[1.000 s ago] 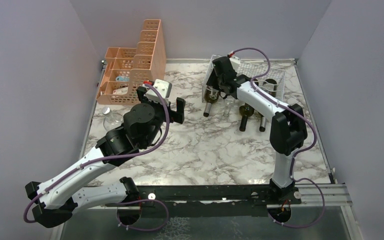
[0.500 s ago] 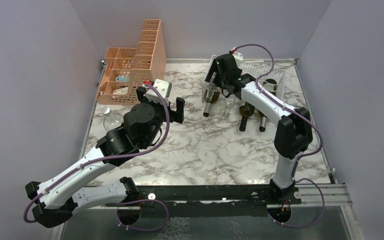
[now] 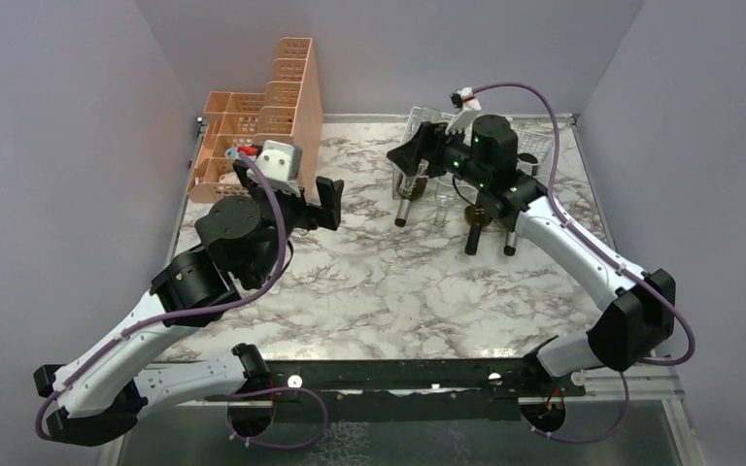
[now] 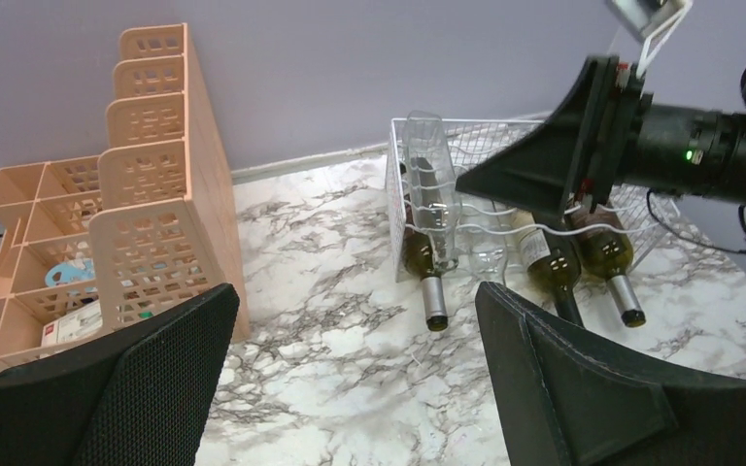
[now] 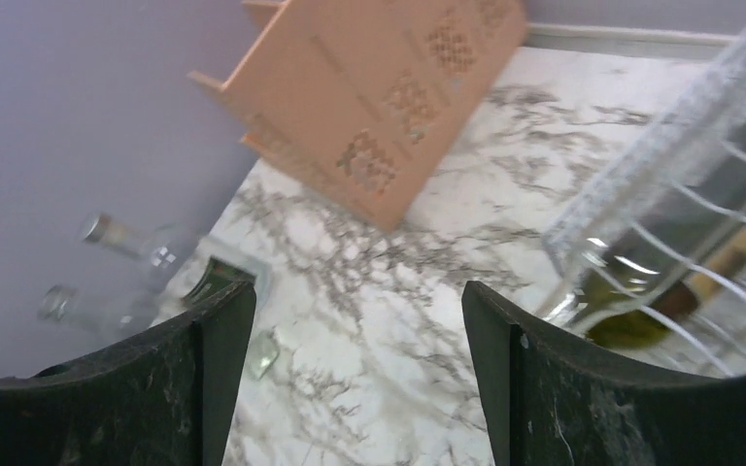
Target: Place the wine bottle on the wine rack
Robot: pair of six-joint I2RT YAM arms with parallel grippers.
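Right gripper (image 5: 357,291) hangs wide open and empty just off the left end of the wine rack (image 4: 491,136). The left gripper (image 4: 355,296) is spread just as wide above the marble table (image 4: 330,388), holding nothing. The wine bottle (image 4: 420,254) lies in the rack's end cradle, neck toward the arms, with a clear bottle (image 4: 425,180) leaning over it. From where I stand the placing looks done, so the worry is the way out. That black finger sits very close to the rack's wire, and a careless swing could snag it, tug the rack and roll bottles off.
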